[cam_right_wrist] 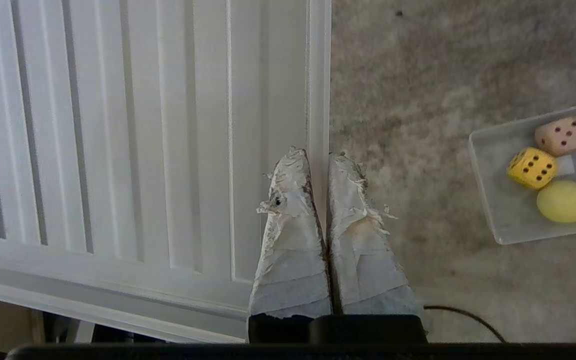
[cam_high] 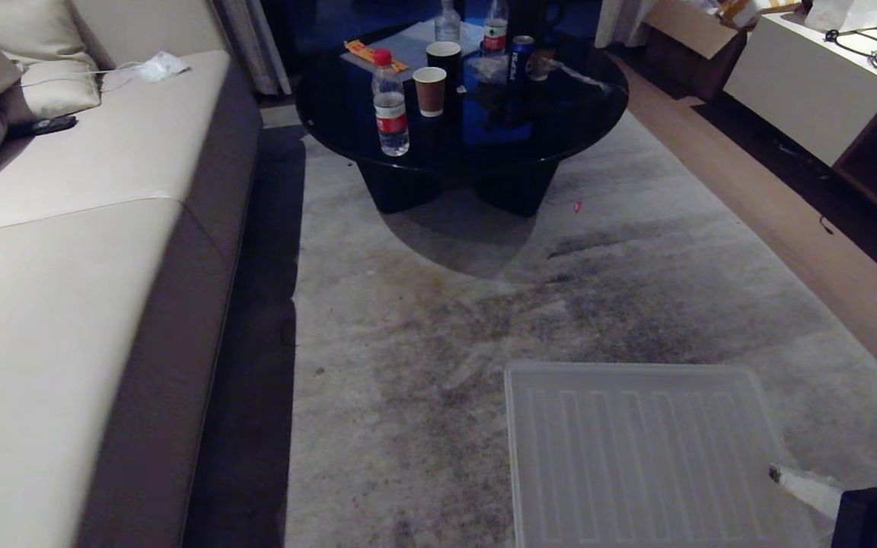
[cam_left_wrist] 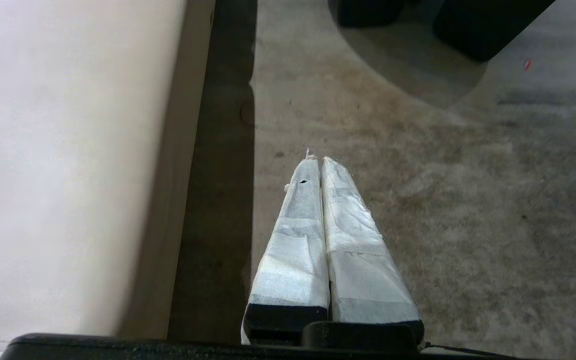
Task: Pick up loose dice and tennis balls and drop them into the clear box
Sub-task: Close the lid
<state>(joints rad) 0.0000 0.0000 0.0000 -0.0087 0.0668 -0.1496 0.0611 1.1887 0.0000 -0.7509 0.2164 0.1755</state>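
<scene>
Grey stained carpet fills floor; beige sofa at 9 o'clock, black round table at 12. Left gripper over carpet beside sofa edge, taped fingers pressed together, empty. Ribbed translucent lid at 5 o'clock. Right gripper above lid's edge, fingers together, empty. Clear box beyond, holding beige die, yellow die, yellow-green ball.

A home living room.
A long beige sofa with cushions faces a round black coffee table carrying water bottles and paper cups, all on a mottled grey rug beside wooden flooring and a low white cabinet.
</scene>
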